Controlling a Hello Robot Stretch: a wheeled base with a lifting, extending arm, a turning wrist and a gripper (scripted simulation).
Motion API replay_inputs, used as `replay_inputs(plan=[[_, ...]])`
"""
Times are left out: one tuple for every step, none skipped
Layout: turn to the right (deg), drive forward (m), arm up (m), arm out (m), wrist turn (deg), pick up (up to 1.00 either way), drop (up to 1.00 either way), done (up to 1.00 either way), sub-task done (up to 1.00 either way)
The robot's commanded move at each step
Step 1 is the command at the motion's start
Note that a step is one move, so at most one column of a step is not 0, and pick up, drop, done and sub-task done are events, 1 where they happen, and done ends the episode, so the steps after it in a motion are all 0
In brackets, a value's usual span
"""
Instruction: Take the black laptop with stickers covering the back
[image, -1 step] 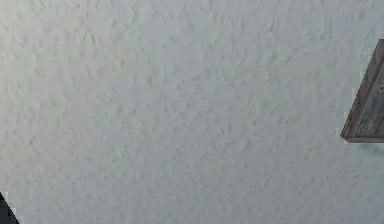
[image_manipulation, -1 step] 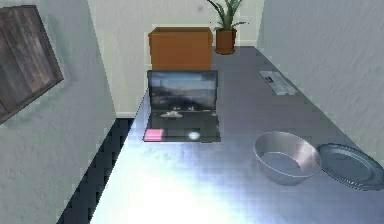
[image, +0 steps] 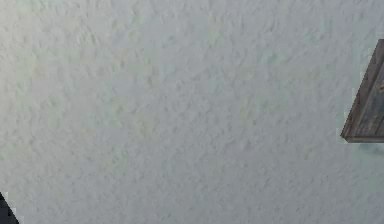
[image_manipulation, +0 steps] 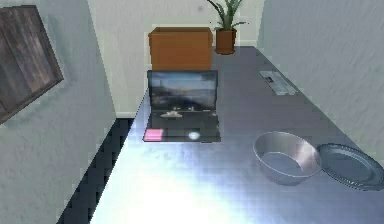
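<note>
Where the grey table (image_manipulation: 200, 190) runs back toward the far wall, the black laptop (image_manipulation: 183, 105) sits near its left edge. The lid is up and the lit screen faces the camera, so its back is hidden. 1 small pink patch (image_manipulation: 154, 135) lies on the deck's near left corner.

Just behind the lid stands a brown box (image_manipulation: 180, 48), and right of that a potted plant (image_manipulation: 226, 25) in the table's far corner. A small flat grey thing (image_manipulation: 277, 82), too small to name, lies well apart toward the right edge.

Nearer, 2 dishes sit right of the laptop: a metal bowl (image_manipulation: 285, 157) and, just beside it, a grey plate (image_manipulation: 350, 165).

A framed picture (image_manipulation: 25, 60) hangs on the left wall; ahead, it appears at the white wall's (image: 150, 100) right edge.

I cannot tell the arm's pose or how the gripper's fingers stand.
</note>
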Motion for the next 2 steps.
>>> replay_inputs(plan=[[0.0,0.00,0.38,0.00,0.0,0.00,0.00,0.00,0.00],[0.0,0.00,0.00,0.30,0.0,0.00,0.00,0.00,0.00]])
